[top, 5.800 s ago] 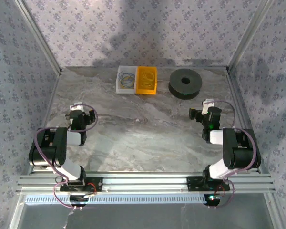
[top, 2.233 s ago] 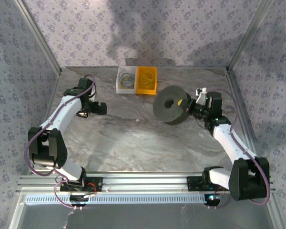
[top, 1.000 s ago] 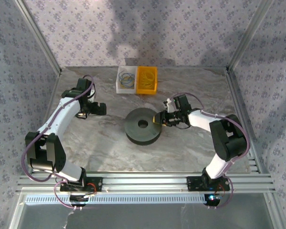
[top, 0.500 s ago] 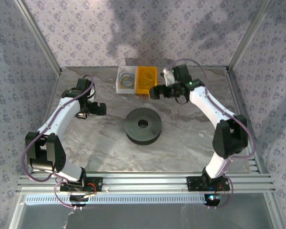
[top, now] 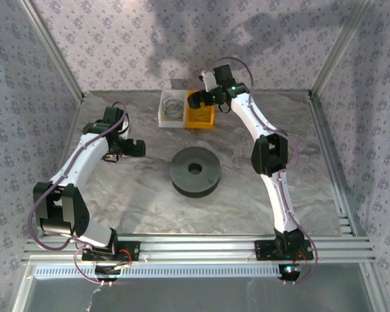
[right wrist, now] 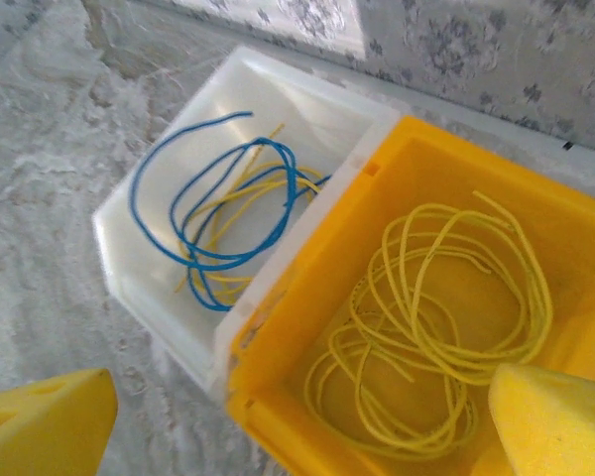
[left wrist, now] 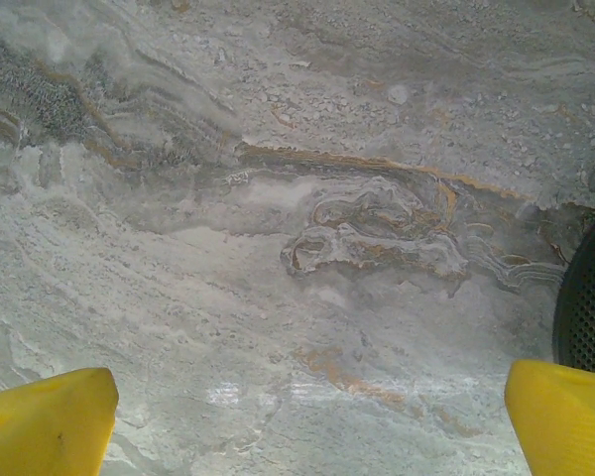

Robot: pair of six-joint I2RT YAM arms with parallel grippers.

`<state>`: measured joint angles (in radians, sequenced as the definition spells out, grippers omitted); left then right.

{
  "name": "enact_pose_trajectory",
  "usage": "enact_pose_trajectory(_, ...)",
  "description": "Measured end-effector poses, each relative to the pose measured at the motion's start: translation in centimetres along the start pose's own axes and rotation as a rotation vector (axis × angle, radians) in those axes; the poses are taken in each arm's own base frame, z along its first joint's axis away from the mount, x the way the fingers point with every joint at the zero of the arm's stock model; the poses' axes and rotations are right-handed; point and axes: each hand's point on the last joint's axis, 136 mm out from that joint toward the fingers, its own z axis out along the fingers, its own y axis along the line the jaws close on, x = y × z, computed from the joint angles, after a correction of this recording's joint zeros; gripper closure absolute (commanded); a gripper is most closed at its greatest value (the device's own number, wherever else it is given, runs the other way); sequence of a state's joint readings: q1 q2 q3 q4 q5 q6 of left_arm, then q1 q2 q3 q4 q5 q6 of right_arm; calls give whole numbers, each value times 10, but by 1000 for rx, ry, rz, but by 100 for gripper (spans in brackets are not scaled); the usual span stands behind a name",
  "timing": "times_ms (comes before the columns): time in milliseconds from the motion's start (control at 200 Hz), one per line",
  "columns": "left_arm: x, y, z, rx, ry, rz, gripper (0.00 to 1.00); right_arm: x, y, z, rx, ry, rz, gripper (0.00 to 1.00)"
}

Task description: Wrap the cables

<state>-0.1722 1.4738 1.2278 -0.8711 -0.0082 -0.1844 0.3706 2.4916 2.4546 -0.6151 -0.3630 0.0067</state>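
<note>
Top view: black spool (top: pixel 195 171) lay flat near the centre of the desk (top: pixel 247 195). White bin (top: pixel 171 109) and yellow bin (top: pixel 200 110) sat touching, side by side at the far edge. Right gripper (top: pixel 196 99) hung over the yellow bin. Left gripper (top: pixel 136 148) hovered left of the spool, not touching it.

Left wrist view: yellow fingertips (left wrist: pixel 45 421) stood wide apart with bare desk between them. Spool rim showed at the right.

Right wrist view: fingertips (right wrist: pixel 555 416) were spread wide, nothing held. Thin yellow wire (right wrist: pixel 436 317) lay loosely coiled inside the yellow bin. Blue wire (right wrist: pixel 208 198) and more yellow strands lay in the white bin.
</note>
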Motion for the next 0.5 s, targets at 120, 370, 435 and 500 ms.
enact_pose_trajectory(120, 1, -1, 1, 9, 3, 0, 0, 13, -14, 29, -6, 5, 12, 7)
enact_pose_trajectory(370, 9, -2, 6, 16, 26, 0, 0, 1, -21, 39, -15, -68, -1, 16)
enact_pose_trajectory(435, 9, -2, 6, 18, 26, 0, 0, -3, -22, 40, -15, -84, 2, 19)
enact_pose_trajectory(500, 9, -2, 6, 19, 23, 0, 0, -5, -24, 43, -9, -97, 2, 23)
